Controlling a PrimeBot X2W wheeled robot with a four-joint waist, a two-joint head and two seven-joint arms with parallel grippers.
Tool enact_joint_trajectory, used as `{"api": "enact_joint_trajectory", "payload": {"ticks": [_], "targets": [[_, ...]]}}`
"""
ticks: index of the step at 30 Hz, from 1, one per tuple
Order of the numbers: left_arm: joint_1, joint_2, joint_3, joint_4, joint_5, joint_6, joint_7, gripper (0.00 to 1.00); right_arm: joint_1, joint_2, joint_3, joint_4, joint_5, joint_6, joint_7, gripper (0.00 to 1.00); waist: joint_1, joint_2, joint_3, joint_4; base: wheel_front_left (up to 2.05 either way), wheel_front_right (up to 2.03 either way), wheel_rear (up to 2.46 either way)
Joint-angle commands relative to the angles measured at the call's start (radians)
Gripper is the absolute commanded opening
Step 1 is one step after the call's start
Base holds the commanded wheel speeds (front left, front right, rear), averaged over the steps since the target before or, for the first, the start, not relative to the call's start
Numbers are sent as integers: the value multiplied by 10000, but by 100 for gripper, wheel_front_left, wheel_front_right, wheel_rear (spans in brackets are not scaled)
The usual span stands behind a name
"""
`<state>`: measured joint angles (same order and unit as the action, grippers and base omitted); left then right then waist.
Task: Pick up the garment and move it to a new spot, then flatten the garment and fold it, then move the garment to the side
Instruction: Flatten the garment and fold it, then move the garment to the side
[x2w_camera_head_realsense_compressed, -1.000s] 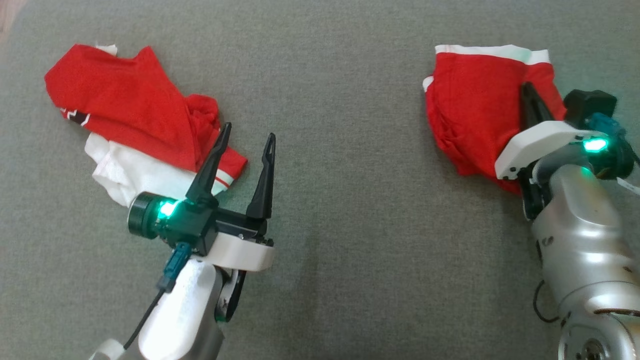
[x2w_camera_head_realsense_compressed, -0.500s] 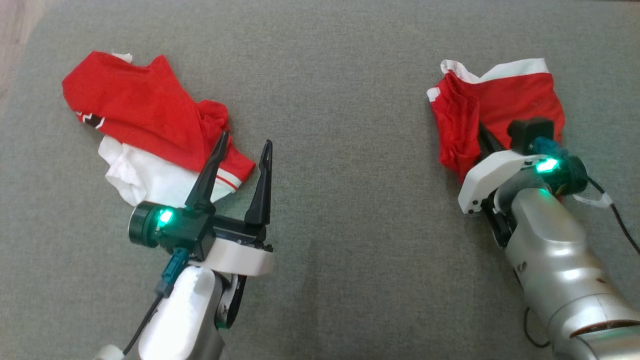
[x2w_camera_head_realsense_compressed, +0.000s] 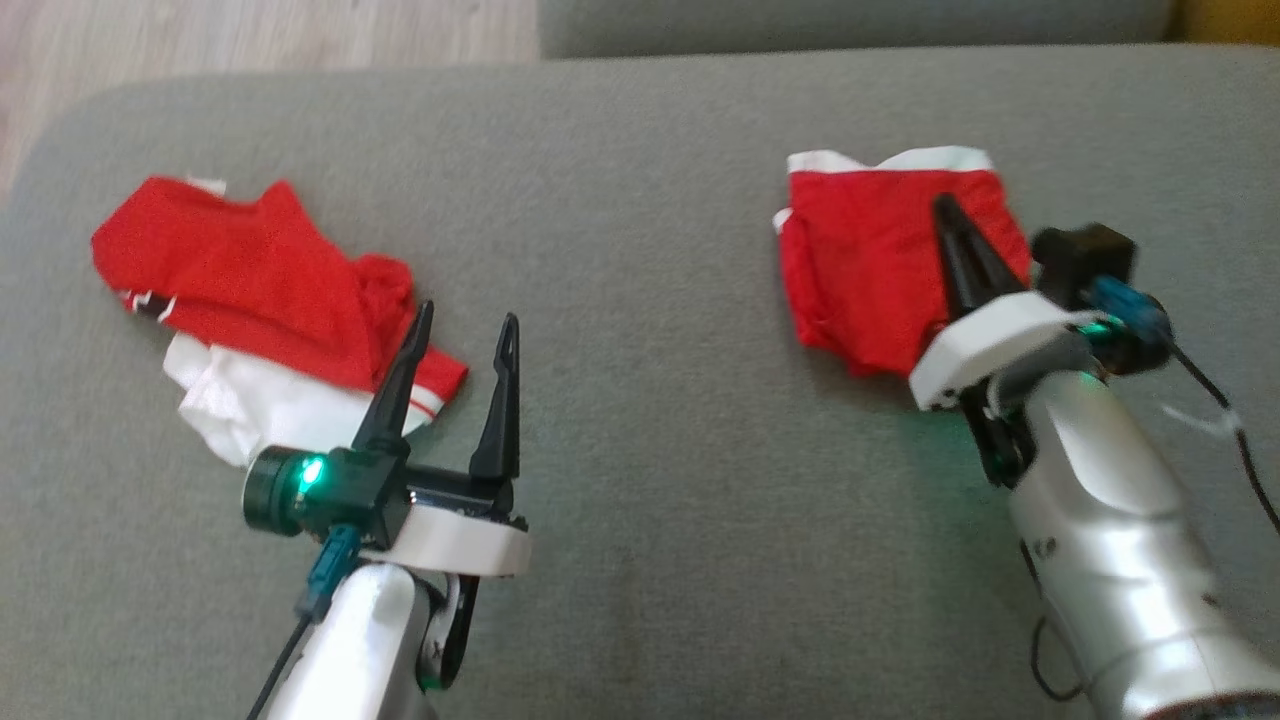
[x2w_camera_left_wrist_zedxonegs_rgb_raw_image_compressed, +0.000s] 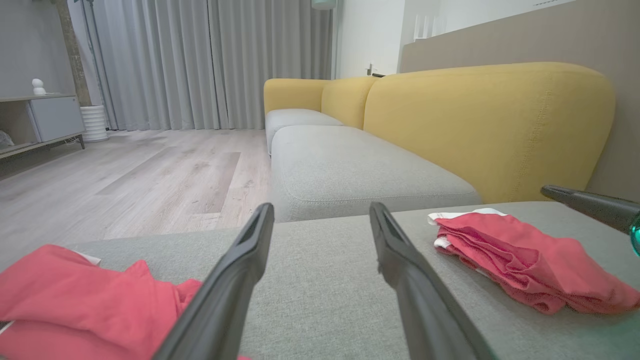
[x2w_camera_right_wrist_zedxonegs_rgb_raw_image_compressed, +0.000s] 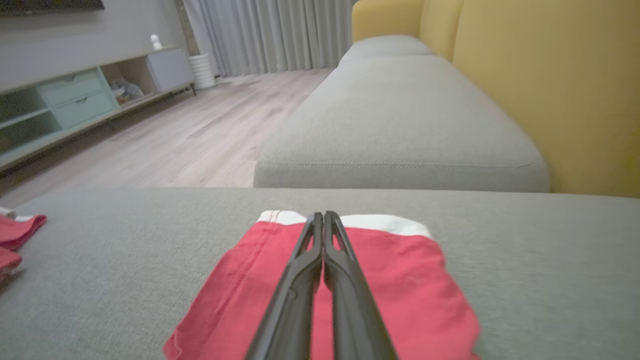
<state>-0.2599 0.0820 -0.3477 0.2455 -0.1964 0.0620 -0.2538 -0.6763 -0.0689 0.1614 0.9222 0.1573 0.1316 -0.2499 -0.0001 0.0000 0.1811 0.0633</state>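
A folded red garment (x2w_camera_head_realsense_compressed: 870, 270) with a white band along its far edge lies on the grey cushion (x2w_camera_head_realsense_compressed: 640, 450) at the right. My right gripper (x2w_camera_head_realsense_compressed: 945, 203) is shut and lies over the garment with its tips near the white band (x2w_camera_right_wrist_zedxonegs_rgb_raw_image_compressed: 380, 222). In the right wrist view the gripper (x2w_camera_right_wrist_zedxonegs_rgb_raw_image_compressed: 320, 216) has no cloth between its fingers. The left wrist view has one right finger (x2w_camera_left_wrist_zedxonegs_rgb_raw_image_compressed: 590, 205) hanging just above the garment (x2w_camera_left_wrist_zedxonegs_rgb_raw_image_compressed: 525, 260). My left gripper (x2w_camera_head_realsense_compressed: 465, 318) is open and has nothing in it.
A crumpled red and white garment (x2w_camera_head_realsense_compressed: 260, 300) lies at the left, with my left gripper's left finger (x2w_camera_head_realsense_compressed: 395, 385) at its near right corner. The cushion's far edge (x2w_camera_head_realsense_compressed: 300, 85) drops to wood floor (x2w_camera_left_wrist_zedxonegs_rgb_raw_image_compressed: 150, 175). Beyond stand a grey seat (x2w_camera_left_wrist_zedxonegs_rgb_raw_image_compressed: 360, 175) and a yellow sofa back (x2w_camera_left_wrist_zedxonegs_rgb_raw_image_compressed: 490, 125).
The head camera has tilted up, bringing the floor and the cushion's far edge into view. The folded garment's bunched top now lies flat. The right gripper stays shut over it. The left gripper has not moved.
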Motion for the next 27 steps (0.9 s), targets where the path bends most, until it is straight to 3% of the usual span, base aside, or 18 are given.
{"api": "enact_joint_trajectory", "payload": {"ticks": [1,10,11,12,19,27], "targets": [[-43,108,423,-292,-45,67,-80,100,334,186,-144,-686,-80,-9,-115,0,1,0,-401,-336,0,0,0],[437,-20,675,-174,-295,42,-80,100,2216,187,-1169,-2459,-557,-9,-117,0,1,0,-1124,-840,0,0,0],[509,-34,705,-143,-304,41,-80,100,2454,187,-1188,-2634,-573,-9,-117,37,1,0,-1178,-896,0,0,0],[575,-49,735,-119,-308,40,-80,100,2690,187,-1195,-2801,-576,-9,-117,100,1,0,-1215,-949,0,0,0],[865,-136,861,8,-230,-44,-80,100,3911,187,-1274,-3682,-368,-9,-73,100,1,0,-1286,-1120,0,0,0],[525,-181,953,-55,-3,-208,-80,100,3721,187,-1448,-4444,-574,-9,445,100,1,0,-706,-997,0,0,0]]}}
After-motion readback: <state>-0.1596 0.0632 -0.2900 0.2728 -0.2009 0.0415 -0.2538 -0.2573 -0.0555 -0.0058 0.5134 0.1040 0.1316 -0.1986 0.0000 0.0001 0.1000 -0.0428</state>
